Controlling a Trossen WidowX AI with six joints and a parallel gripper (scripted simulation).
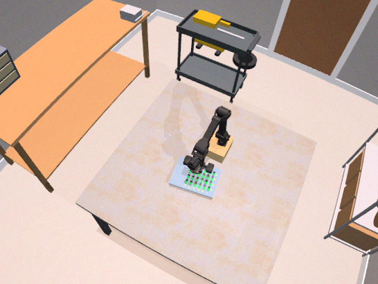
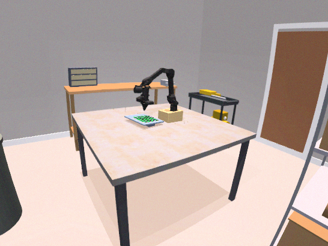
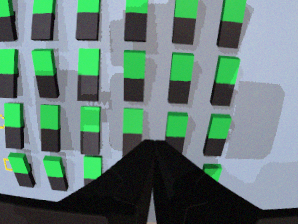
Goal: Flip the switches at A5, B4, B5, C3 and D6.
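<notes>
The light blue panel (image 1: 176, 176) (image 2: 130, 116) (image 3: 270, 42) lies on the table and bears a grid of two-tone switches, green on the far half and dark on the near half. Several rows of switches stand up-image of the fingertips in the wrist view. The tilts differ between switches, but most are hard to read. My gripper (image 1: 197, 172) (image 2: 145, 109) (image 3: 153, 149) is shut and empty, pointing down above the panel with a gap below it. In the wrist view its fingers cover parts of the nearest rows. Yellow marks show at the left edge, unreadable; the farthest part is outside the wrist view.
The arm's base stands on a wooden block (image 1: 219, 152) (image 2: 170, 116) beside the panel's near side. The table (image 1: 145, 180) (image 2: 180, 141) carries both. A dark cart (image 1: 208, 74) and an orange workbench (image 1: 69, 52) stand off the table.
</notes>
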